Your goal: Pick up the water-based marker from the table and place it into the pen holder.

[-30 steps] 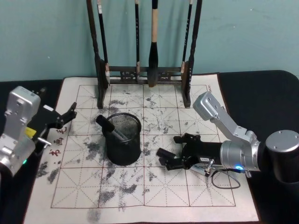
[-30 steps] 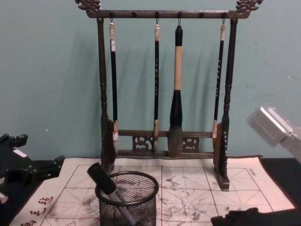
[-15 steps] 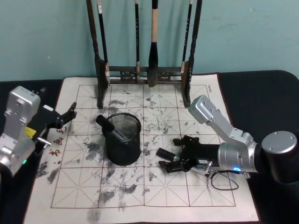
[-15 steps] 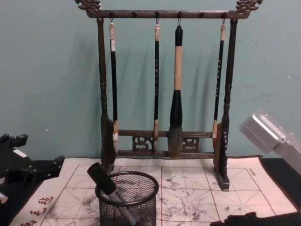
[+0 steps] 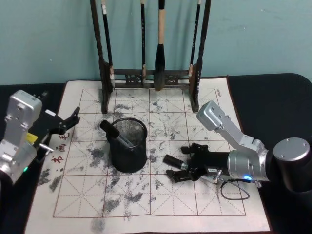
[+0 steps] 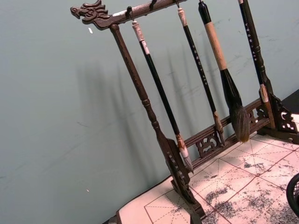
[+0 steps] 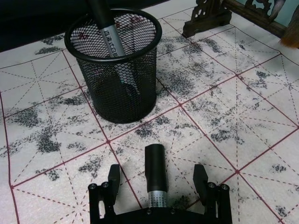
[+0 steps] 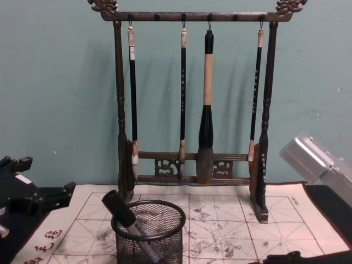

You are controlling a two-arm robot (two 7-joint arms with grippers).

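The black mesh pen holder [image 5: 129, 157] [image 7: 122, 91] [image 8: 160, 246] stands left of centre on the ink-stained mat, with one dark water-based marker [image 5: 112, 131] [image 7: 105, 33] [image 8: 119, 208] leaning out of it. A second marker [image 5: 170, 160] [image 7: 155, 176] lies on the mat to the holder's right. My right gripper [image 5: 178, 162] [image 7: 157, 171] is low over the mat and open, one finger on each side of that marker without touching it. My left gripper [image 5: 68, 122] [image 8: 41, 198] hangs open at the mat's left edge.
A tall dark wooden brush rack [image 5: 151, 75] [image 8: 192, 165] [image 6: 161, 135] with several hanging brushes stands at the back of the mat [image 5: 161, 204]. A black tabletop surrounds the mat, and a teal wall is behind.
My right gripper has sunk a little lower and closer to the mat around the lying marker. The left arm, the holder and both markers have not moved.
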